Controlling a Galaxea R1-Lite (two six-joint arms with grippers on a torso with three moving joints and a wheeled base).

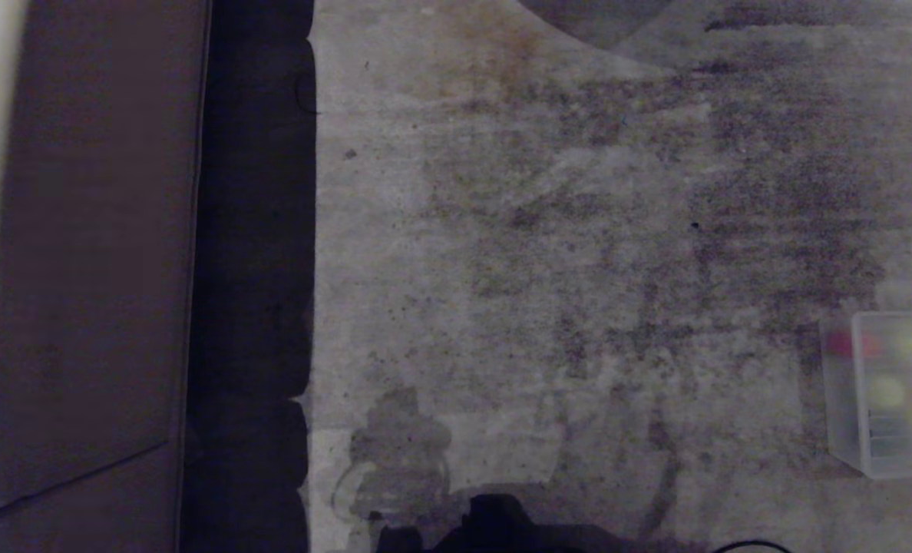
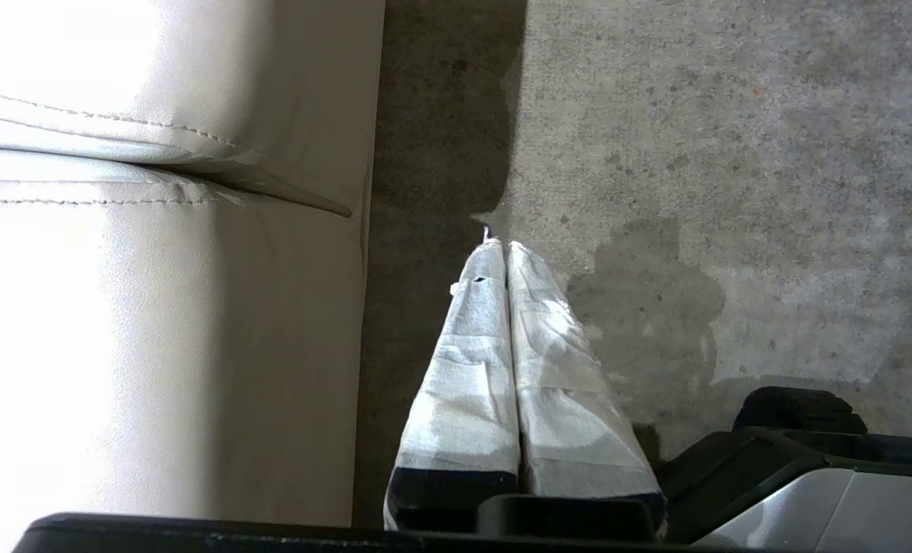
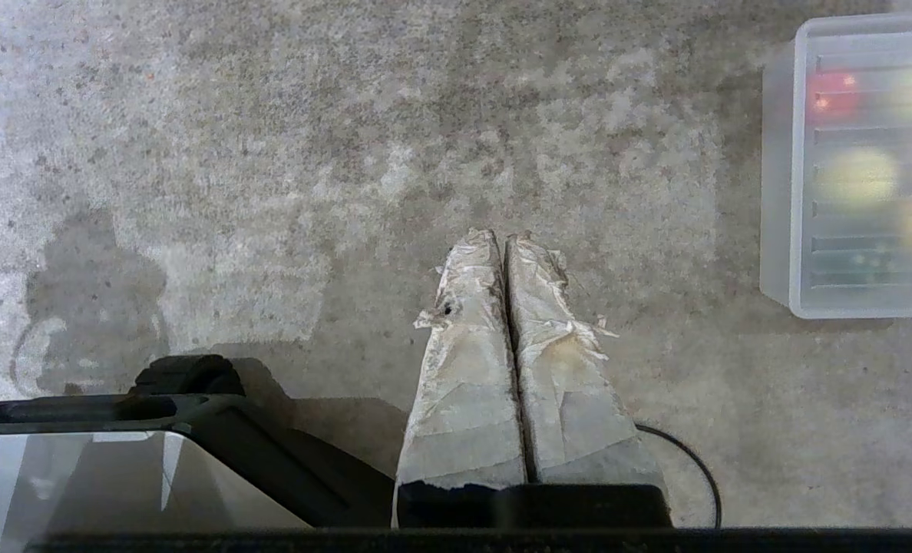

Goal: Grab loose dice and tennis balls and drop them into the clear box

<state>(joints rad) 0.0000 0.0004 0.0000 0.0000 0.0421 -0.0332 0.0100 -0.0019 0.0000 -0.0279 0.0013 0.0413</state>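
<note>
We are holding both pincers clenched, empty: left pincer (image 2: 507, 247) | right pincer (image 3: 504, 238) (over floor (image 3: 272, 153)) | clear box (image 3: 778, 192) sitting nearby

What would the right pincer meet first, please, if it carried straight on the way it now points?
Probably only bare floor. The shut right pincer points past the clear box, which sits off to one side; depth is unclear.

Probably a home living room, pale stitched leather sofa (image 2: 156, 307) beside stained grey carpet (image 1: 579, 230)

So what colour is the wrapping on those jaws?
White to off-white tape on both the left gripper and right gripper; clearest in the wrist views.
</note>
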